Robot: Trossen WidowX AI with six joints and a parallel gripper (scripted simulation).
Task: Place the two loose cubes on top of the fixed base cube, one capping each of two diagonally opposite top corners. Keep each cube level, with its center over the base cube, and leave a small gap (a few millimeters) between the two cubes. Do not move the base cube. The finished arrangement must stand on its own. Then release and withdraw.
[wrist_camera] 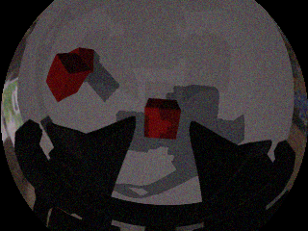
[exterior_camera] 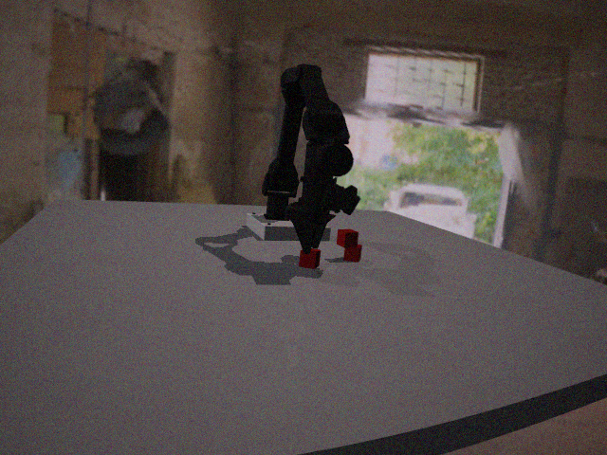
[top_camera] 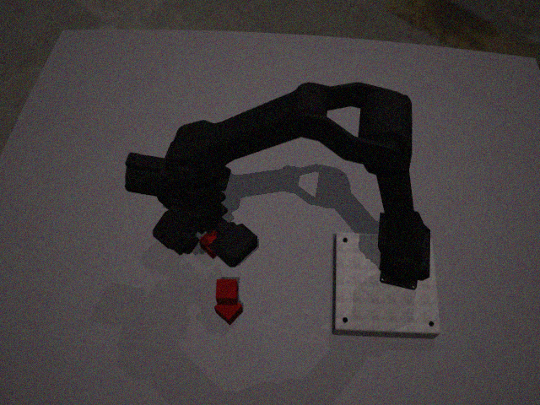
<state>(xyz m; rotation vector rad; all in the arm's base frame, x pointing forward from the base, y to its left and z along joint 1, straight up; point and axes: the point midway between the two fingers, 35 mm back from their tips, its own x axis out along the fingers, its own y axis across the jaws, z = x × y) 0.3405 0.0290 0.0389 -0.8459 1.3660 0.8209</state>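
One loose red cube [top_camera: 210,243] [exterior_camera: 308,259] [wrist_camera: 162,126] rests on the table, partly hidden by a finger in the top view. My gripper [top_camera: 207,244] [exterior_camera: 309,250] [wrist_camera: 163,123] is open and points down at this cube. In the wrist view the cube shows between the fingertips with a gap on each side. The red base cube [top_camera: 229,311] [exterior_camera: 352,253] [wrist_camera: 88,56] stands apart, turned with one corner toward the top camera. The other red cube [top_camera: 227,288] [exterior_camera: 346,238] [wrist_camera: 64,81] sits level on its far corner and overhangs it.
The white mounting plate [top_camera: 370,305] [exterior_camera: 294,231] under the arm's foot is to the right in the top view. The arm arches over the table from it, and its shadow falls around the lone cube. The stacked pair stands close to the gripper.
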